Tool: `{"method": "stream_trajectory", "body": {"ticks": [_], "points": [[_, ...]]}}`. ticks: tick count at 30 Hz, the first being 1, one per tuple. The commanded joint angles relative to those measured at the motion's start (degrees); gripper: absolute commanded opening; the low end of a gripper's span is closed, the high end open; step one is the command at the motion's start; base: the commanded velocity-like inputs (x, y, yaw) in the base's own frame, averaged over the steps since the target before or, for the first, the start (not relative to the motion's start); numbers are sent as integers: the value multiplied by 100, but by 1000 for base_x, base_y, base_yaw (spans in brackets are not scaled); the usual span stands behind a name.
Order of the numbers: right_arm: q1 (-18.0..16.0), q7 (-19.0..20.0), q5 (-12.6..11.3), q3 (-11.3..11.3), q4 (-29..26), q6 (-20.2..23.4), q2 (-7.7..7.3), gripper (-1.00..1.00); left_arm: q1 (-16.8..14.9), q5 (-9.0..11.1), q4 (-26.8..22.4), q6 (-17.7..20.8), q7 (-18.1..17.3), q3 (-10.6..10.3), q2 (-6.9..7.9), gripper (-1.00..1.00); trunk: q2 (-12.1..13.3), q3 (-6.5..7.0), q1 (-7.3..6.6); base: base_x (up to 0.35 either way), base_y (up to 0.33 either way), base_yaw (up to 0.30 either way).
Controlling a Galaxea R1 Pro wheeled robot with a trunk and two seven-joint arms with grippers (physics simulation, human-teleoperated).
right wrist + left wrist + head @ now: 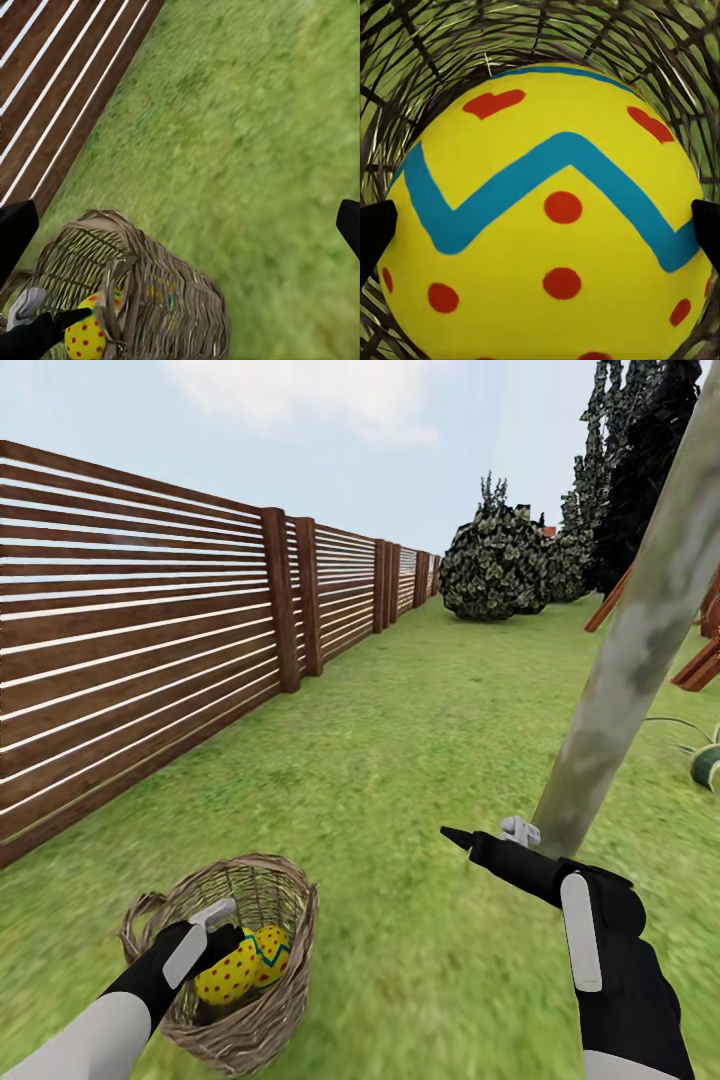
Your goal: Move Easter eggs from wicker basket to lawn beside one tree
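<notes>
Head cam gives me the wide scene: lawn (400, 740), slatted wood fence (130, 630) along the left, round bushes (495, 565) far back, dark cypresses (640, 460) behind them, and a pale mottled tree (640, 640) trunk slanting up right beside my right claw (490, 838). That claw hovers over grass near the trunk base, fingers apart, nothing between them.

My left claw (225, 935) is down inside the basket (262, 1015), which sits on the lawn near the fence. From the head cam I count two eggs (232, 972) in there, touching each other; can't tell if a third hides under them.

Left wrist cam adds what the head cam can't: one egg (547, 225) up close, yellow w/ red dots, a couple of red hearts and a blue zigzag band, wicker weave all round it. Black fingertips (375, 232) sit at either side of the egg, at or very near its edges; can't tell whether they grip yet.

Right wrist cam looks back at the basket (150, 300) from outside, tilted in its pic, w/ a bit of one egg (84, 337) and the left arm going in.
</notes>
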Motion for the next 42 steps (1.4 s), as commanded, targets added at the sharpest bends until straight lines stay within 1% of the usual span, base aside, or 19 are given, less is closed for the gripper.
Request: {"method": "stream_trajectory", "body": {"ticks": [1, 24, 30, 39, 42], "points": [[-5, 34, 18, -14, -3, 31, 6, 100, 0, 61, -13, 25, 41, 4, 0, -100, -1, 17, -3, 0, 0, 0], [-5, 34, 18, -19, -3, 31, 6, 100, 0, 71, -15, 39, 42, 10, 4, -100, 922, 430, -509, 0, 0, 0], [-5, 34, 18, -18, -3, 31, 6, 100, 0, 79, -18, 328, 48, 21, 8, -100, 1163, 538, -640, 0, 0, 0], [-5, 34, 18, -20, -3, 31, 5, 100, 0, 72, -13, 377, 50, 20, 7, -100, 1524, 699, -838, 0, 0, 0], [-5, 34, 18, -20, -3, 31, 3, 100, 0, 71, -18, 460, 47, 19, 8, -100, 1644, 753, -904, 0, 0, 0]]}}
